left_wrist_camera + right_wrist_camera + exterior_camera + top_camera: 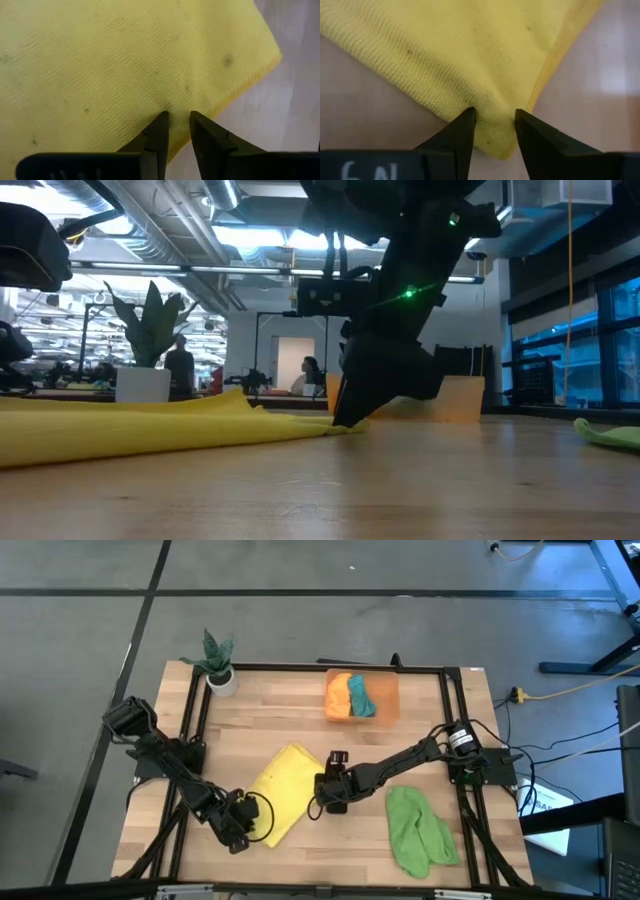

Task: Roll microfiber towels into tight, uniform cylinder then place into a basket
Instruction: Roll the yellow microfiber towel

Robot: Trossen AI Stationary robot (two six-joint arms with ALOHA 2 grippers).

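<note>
Yellow towel (283, 790) lay flat mid-table, and you had the left gripper (176, 125) and right gripper (494, 125) each part open at a neighbouring corner of it, presumably to start an even roll, basket (388, 700) well apart behind.

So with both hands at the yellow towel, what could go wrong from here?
1. The left hand and right hand may each catch only a thin bit of the yellow towel at its edge; the cloth may slip out.
2. The towel lies flat, unrolled; uneven pulls could give a loose, crooked roll.
3. The basket already holds two towels, so space may be tight.
</note>
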